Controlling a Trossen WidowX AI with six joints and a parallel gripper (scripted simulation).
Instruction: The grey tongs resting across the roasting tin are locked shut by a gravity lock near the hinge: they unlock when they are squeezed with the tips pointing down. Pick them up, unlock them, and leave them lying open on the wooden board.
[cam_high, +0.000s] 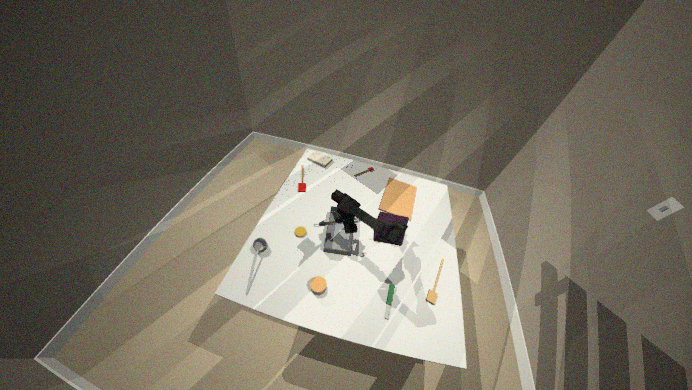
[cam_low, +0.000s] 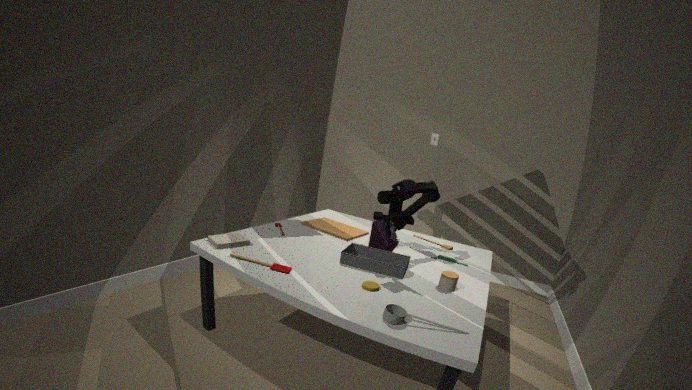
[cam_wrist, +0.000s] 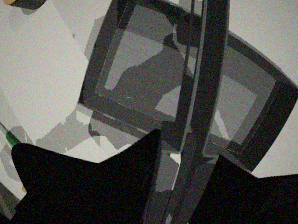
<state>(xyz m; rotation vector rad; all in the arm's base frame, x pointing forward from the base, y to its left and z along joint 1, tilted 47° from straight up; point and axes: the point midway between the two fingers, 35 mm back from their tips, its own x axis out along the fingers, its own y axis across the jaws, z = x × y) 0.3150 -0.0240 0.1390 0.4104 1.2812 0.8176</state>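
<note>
The grey tongs (cam_wrist: 207, 75) run from the top of the wrist view down between the fingers. Their two arms look close together. My gripper (cam_wrist: 170, 137) is shut on the tongs and holds them above the roasting tin. The dark grey roasting tin (cam_high: 340, 252) (cam_low: 375, 264) (cam_wrist: 92, 75) stands on the table beside the arm's base, and shows behind the tongs in the wrist view. The wooden board (cam_high: 398, 198) (cam_low: 336, 228) lies flat beyond the base. The tongs' lock is not discernible, and their tilt is unclear.
A yellow disc (cam_high: 300, 231) (cam_low: 371, 286) and an orange-topped can (cam_high: 318, 285) (cam_low: 448, 282) stand near the tin. A grey pan-like vessel (cam_high: 259, 245) (cam_low: 395, 315) has long thin handles. A green-handled tool (cam_high: 390, 294) (cam_low: 446, 259), a red-ended spatula (cam_high: 302, 187) (cam_low: 281, 268) and a wooden spatula (cam_high: 432, 296) lie around.
</note>
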